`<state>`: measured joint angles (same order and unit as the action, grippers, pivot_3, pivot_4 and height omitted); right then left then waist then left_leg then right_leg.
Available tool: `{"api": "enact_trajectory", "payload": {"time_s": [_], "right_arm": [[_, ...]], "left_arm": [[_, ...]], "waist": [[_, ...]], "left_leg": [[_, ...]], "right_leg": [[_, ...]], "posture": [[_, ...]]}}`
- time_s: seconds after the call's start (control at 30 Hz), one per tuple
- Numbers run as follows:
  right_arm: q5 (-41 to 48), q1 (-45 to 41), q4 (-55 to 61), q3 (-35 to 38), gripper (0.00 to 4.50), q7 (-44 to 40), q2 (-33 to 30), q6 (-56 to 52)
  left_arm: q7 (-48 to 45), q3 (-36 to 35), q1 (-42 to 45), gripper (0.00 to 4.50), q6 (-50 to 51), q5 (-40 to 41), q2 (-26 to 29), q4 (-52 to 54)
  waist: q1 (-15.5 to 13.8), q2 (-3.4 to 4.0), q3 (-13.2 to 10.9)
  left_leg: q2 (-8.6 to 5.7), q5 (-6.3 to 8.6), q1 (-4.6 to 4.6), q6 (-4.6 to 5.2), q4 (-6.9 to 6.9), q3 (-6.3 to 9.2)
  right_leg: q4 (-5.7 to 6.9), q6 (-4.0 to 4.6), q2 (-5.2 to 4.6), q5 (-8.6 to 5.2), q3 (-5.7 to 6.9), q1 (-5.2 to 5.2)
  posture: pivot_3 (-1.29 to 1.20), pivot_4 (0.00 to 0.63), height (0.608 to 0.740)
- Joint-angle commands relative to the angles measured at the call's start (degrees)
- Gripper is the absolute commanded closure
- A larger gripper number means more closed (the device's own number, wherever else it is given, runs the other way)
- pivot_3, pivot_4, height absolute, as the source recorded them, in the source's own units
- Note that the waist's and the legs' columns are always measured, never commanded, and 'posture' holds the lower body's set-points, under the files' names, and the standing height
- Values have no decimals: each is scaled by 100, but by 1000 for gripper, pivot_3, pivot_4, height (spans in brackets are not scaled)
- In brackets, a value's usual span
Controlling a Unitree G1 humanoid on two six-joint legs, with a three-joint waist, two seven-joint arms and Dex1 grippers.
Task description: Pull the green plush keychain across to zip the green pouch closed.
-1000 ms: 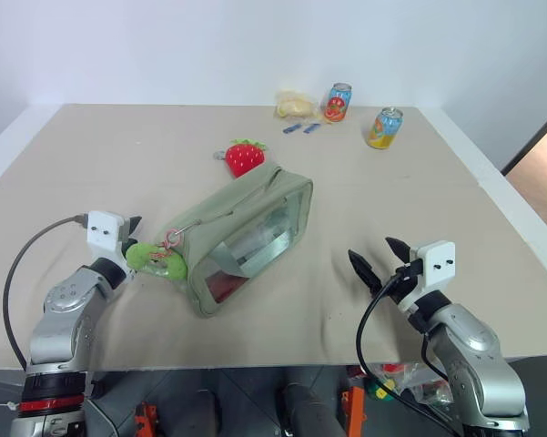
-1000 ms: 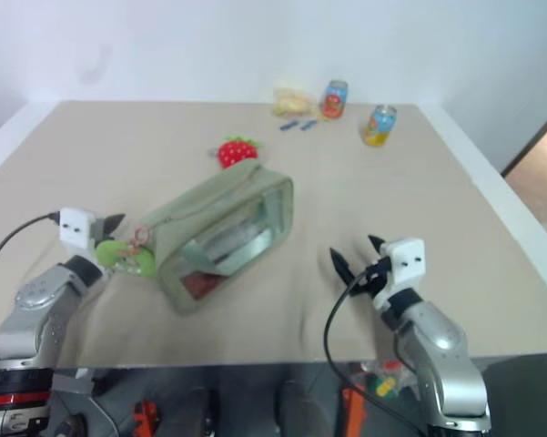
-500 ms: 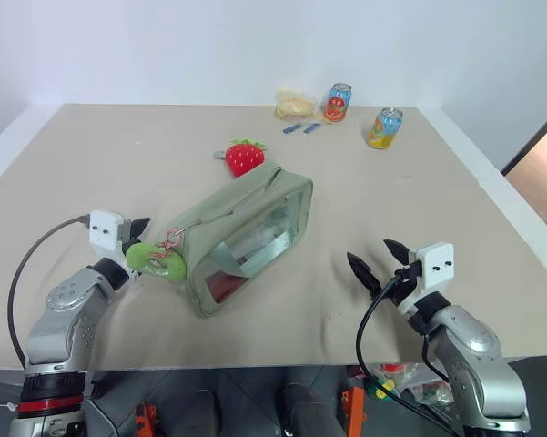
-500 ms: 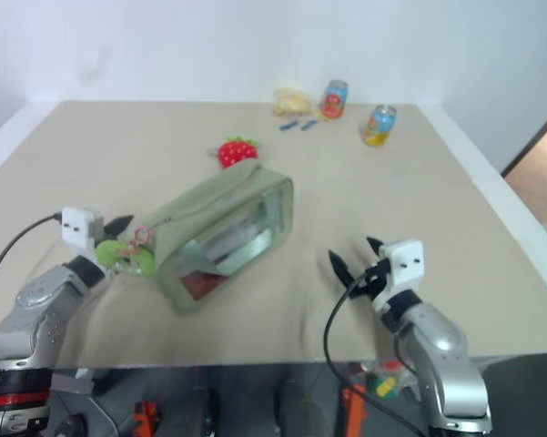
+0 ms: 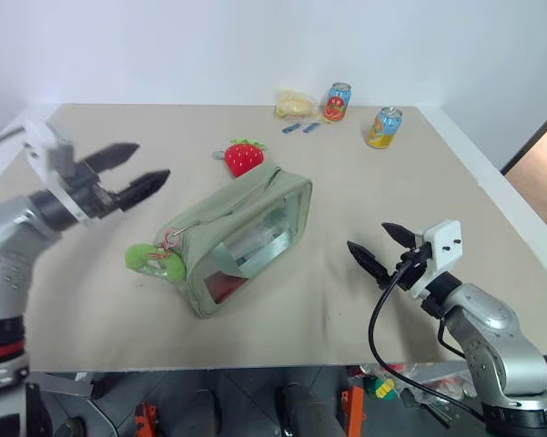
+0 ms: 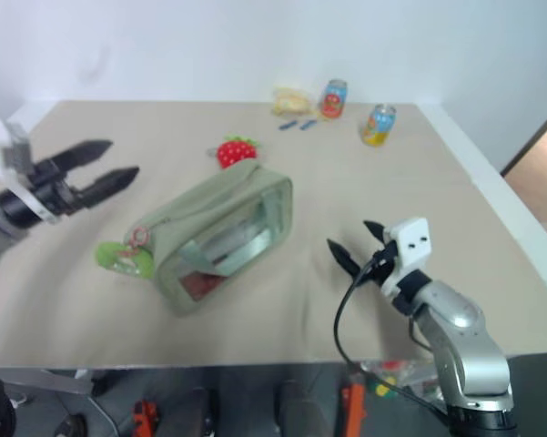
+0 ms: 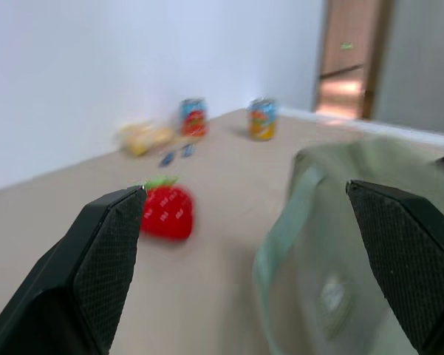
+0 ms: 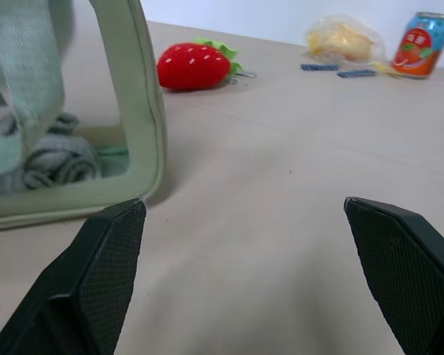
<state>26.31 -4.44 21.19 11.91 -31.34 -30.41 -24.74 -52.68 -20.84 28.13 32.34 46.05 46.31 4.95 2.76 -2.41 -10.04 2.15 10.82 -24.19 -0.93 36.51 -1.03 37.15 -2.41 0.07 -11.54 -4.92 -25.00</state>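
The green pouch point(image 5: 246, 232) lies slantwise in the middle of the table, its clear window side facing me. The green plush keychain point(image 5: 151, 258) rests on the table at the pouch's near left end, hooked to the zipper by a ring. My left gripper point(image 5: 151, 161) hangs open and empty in the air, above and to the left of the keychain, well apart from it. My right gripper point(image 5: 368, 238) is open and empty to the right of the pouch, pointing towards it with a gap of bare table between.
A red strawberry plush point(image 5: 244, 157) lies just behind the pouch. At the back stand two drink cans point(image 5: 338, 101) point(image 5: 384, 127), a yellowish bag point(image 5: 294, 106) and small blue pieces point(image 5: 300, 128). The table's right edge point(image 5: 510, 205) runs close to my right arm.
My left gripper has lifted from table level beside the keychain up into the air, still open; the keychain stayed on the table. My right gripper rose slightly.
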Motion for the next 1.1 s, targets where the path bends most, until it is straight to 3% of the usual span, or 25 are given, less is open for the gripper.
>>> {"api": "enact_trajectory", "payload": {"time_s": [0.03, 0.2, 0.4, 0.7, 0.9, 1.1], "right_arm": [[408, -239, 394, 121, 46, -276, -265, -267], [818, -1325, -26, 50, 46, -1233, -1078, -632], [147, -3043, -1894, -767, 46, -2929, -1521, 470], [-662, -5121, -4569, -1704, 46, -4400, -589, 2042], [-813, -5593, -5196, -1815, 46, -4752, -95, 2253], [-934, -5456, -5446, -1836, 1802, -5025, 54, 2399]], "left_arm": [[-539, -70, 257, 5, 741, 746, 404, 297], [-858, 141, 482, 5, 1359, 1121, 703, 528], [-935, 454, 308, 5, 1297, 1019, 512, 807], [-701, 590, 161, 5, 1038, 794, 323, 1284], [-421, 536, 62, 5, 1009, 754, 244, 1487], [-119, 429, -37, 0, 1039, 817, 238, 1703]], "waist": [[-1, 0, -1], [13, 7, -8], [7, 9, -8], [15, 13, -11], [3, 14, -11], [-1, 16, -13]], "left_leg": [[-1, 0, -1, 0, -2, 1], [-2, 0, -8, 0, 5, 1], [11, -2, 10, 4, 4, -5], [42, 2, -9, -3, -4, -5], [52, 2, -10, -3, -9, 6], [50, 2, -10, -3, -5, 6]], "right_leg": [[0, 0, -1, -1, 0, 0], [0, -1, -1, -1, 0, -4], [0, 6, 10, 3, 4, 3], [2, 11, 47, 13, -2, -17], [10, 26, 57, 14, 8, -21], [11, 26, 55, 16, 7, -20]], "posture": [[0, 150, 740], [0, 150, 740], [0, 150, 740], [0, 150, 740], [0, 150, 740], [0, 150, 740]]}}
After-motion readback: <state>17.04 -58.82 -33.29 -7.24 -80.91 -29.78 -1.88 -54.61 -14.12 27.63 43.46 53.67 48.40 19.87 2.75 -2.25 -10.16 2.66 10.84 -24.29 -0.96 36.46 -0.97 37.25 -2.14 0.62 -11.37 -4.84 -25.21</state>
